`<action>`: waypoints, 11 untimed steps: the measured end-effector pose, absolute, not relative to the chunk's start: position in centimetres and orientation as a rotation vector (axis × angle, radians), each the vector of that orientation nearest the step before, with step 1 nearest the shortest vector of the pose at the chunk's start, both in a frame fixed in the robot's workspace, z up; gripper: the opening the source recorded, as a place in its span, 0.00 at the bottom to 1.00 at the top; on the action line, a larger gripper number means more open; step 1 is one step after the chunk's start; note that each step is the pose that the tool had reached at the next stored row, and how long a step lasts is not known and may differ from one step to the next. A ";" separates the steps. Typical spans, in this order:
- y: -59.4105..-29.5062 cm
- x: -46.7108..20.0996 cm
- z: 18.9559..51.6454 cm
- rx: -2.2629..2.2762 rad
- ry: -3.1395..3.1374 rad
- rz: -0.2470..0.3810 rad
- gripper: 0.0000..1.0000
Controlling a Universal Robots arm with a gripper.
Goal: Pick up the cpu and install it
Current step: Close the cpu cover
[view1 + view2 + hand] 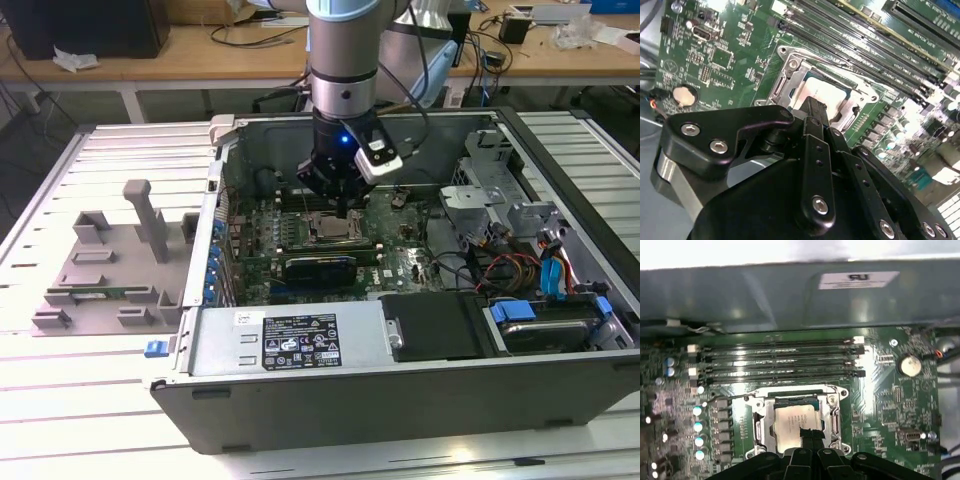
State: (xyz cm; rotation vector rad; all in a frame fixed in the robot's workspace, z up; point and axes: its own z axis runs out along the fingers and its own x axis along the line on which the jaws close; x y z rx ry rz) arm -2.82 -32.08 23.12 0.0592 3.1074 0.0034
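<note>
Computer case [350, 410] lying open on a slatted table [90, 400], holding a green motherboard [410, 262]. Inside its metal-framed socket [759, 412] sits the cpu [790, 420], silvery top upward. Directly above, the gripper [810, 434] has fingers pressed together, tips over the cpu's edge.

We see a silver arm [342, 60] with a blue light [345, 138], and a black gripper [812, 107] with silver screws [820, 204].

cpu [790, 422] in socket [758, 426] | tool [343, 211] just above it | tray [100, 285] at exterior view's left of case [400, 405]
</note>
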 end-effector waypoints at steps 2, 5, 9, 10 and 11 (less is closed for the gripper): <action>-32.1 -2.9 23.0 0.036 3.108 0.004 0.11; -32.2 -3.5 22.9 0.037 3.108 0.004 0.11; -32.3 -4.4 22.6 0.037 3.108 0.004 0.11; -32.3 -4.5 22.4 0.037 3.108 0.004 0.11; -32.3 -4.5 22.4 0.037 3.108 0.004 0.11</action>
